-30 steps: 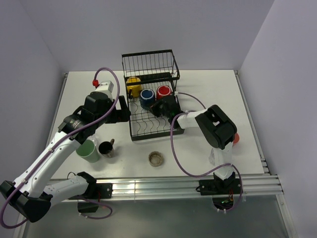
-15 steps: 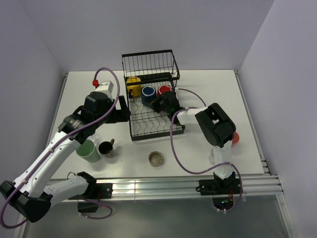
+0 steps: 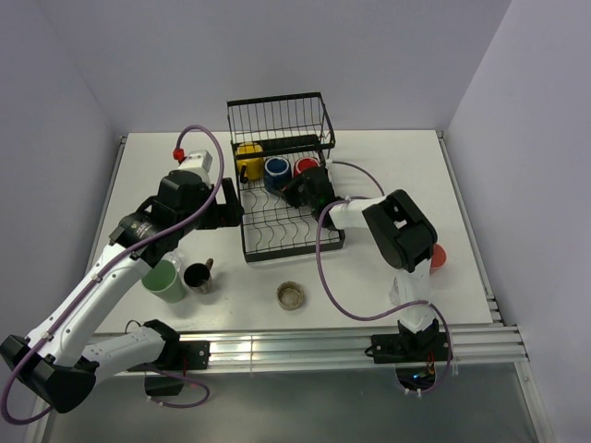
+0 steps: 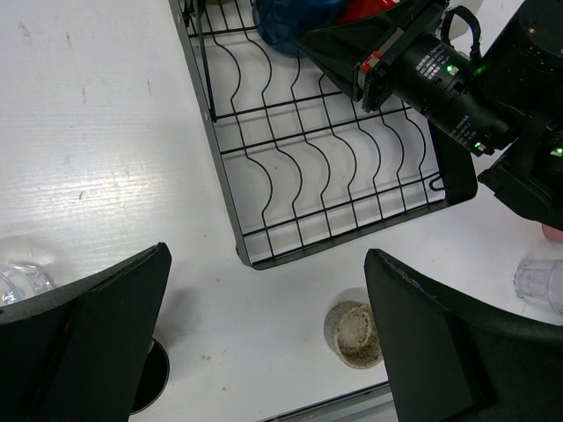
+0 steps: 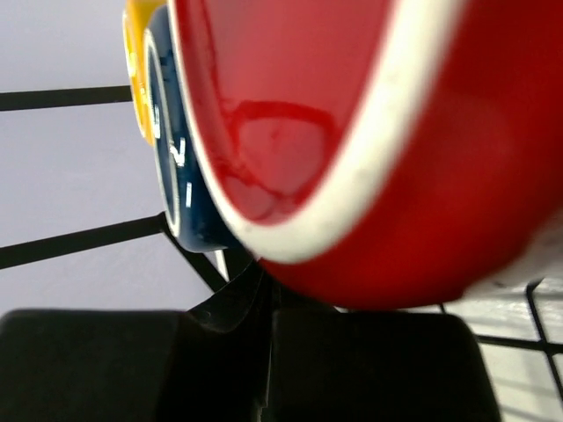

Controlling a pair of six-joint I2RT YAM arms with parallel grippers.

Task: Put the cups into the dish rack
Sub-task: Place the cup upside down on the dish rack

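Observation:
The black wire dish rack (image 3: 286, 233) stands at mid-table, its basket end far from me. A yellow mug (image 3: 247, 159), a navy mug (image 3: 275, 170) and a red mug (image 3: 306, 167) sit in a row inside it. My right gripper (image 3: 310, 189) is in the rack right in front of the red mug; in the right wrist view its jaws (image 5: 268, 352) look shut under the red mug (image 5: 396, 132), which lies on its side next to the navy mug (image 5: 176, 176). My left gripper (image 4: 273, 352) is open and empty above the table, by the rack's near left corner (image 4: 224, 171).
On the table stand a green tumbler (image 3: 164, 281), a black mug (image 3: 197, 276), a low brownish glass (image 3: 291, 295) (image 4: 356, 332), a clear glass (image 3: 404, 291) (image 4: 538, 281) and a reddish cup (image 3: 437, 257) behind the right arm. Another clear glass (image 4: 18, 281) stands at left.
My right gripper has moved a little farther into the rack, and the red mug has shifted with it toward the basket end. The left arm has not moved.

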